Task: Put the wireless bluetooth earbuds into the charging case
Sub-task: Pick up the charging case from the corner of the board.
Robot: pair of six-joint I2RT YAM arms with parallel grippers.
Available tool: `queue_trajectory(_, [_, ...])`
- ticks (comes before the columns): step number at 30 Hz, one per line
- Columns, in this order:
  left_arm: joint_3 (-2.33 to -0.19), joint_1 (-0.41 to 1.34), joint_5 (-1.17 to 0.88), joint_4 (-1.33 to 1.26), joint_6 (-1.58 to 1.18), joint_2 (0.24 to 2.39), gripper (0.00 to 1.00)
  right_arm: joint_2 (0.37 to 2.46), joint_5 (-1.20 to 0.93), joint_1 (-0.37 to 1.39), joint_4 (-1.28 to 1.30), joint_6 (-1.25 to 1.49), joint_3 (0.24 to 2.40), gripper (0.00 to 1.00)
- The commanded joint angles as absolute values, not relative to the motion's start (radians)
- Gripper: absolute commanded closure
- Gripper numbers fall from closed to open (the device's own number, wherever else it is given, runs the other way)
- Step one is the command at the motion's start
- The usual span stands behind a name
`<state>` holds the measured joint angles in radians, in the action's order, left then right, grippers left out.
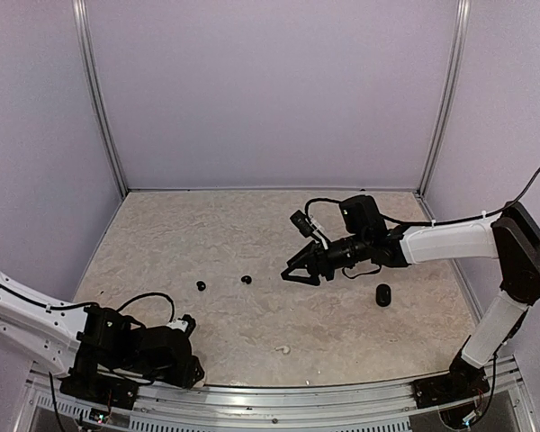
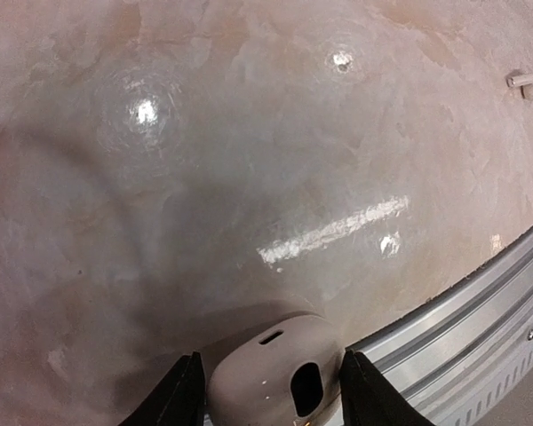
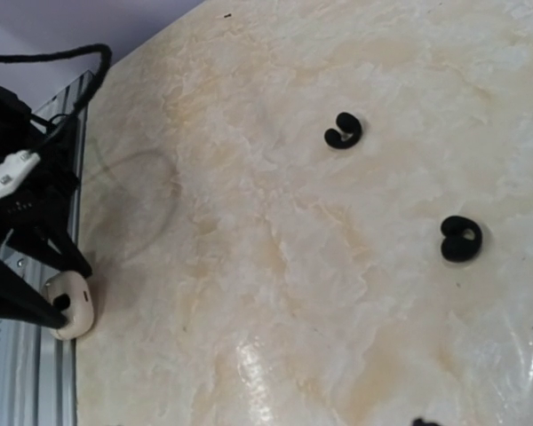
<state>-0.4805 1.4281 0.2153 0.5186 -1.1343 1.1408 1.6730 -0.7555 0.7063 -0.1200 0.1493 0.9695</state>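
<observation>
Two tiny black earbuds (image 1: 201,285) (image 1: 246,280) lie loose on the marbled table; the right wrist view shows them as curled buds (image 3: 344,131) (image 3: 461,239). A beige pebble-shaped charging case (image 2: 275,368) rests at the near edge against the rail, with a slot and a dark oval hole facing up. My left gripper (image 2: 271,357) stands over it, and its black fingers (image 2: 182,395) press both flanks. The same case (image 3: 71,304) shows beside the rail in the right wrist view. My right gripper (image 1: 294,273) hovers right of the earbuds, open and holding nothing.
A black pebble-shaped case (image 1: 382,294) stands on the table under the right forearm. A small white hooked piece (image 1: 283,348) (image 2: 524,83) lies near the front. The aluminium rail (image 2: 480,311) runs along the near edge. Purple walls enclose the table.
</observation>
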Motion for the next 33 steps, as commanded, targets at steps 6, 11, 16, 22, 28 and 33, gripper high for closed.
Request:
queue_trajectory(6, [-0.481,1.298,0.191,0.318,-0.995,1.247,0.65,1.663,-0.747,0.698,-0.121,0.133,0.969,0.31])
queue_trajectory(11, [-0.574,1.160,0.199,0.219,-0.764,1.351,0.74,1.654,-0.745,0.692,-0.122,0.130,0.964,0.31])
queue_trajectory(16, [-0.713,1.070,0.178,0.197,-0.506,1.468,0.77,1.642,-0.733,0.683,-0.118,0.124,0.958,0.31])
queue_trajectory(22, [-0.821,1.028,0.046,0.138,-0.268,1.542,0.77,1.611,-0.747,0.666,-0.117,0.087,0.939,0.31])
queue_trajectory(28, [-0.907,0.958,-0.231,0.145,-0.157,1.546,0.78,1.521,-0.799,0.670,-0.129,-0.032,0.892,0.32])
queue_trajectory(33, [-0.914,0.893,-0.385,0.120,-0.201,1.509,0.77,1.400,-0.729,0.731,-0.210,-0.127,0.796,0.26])
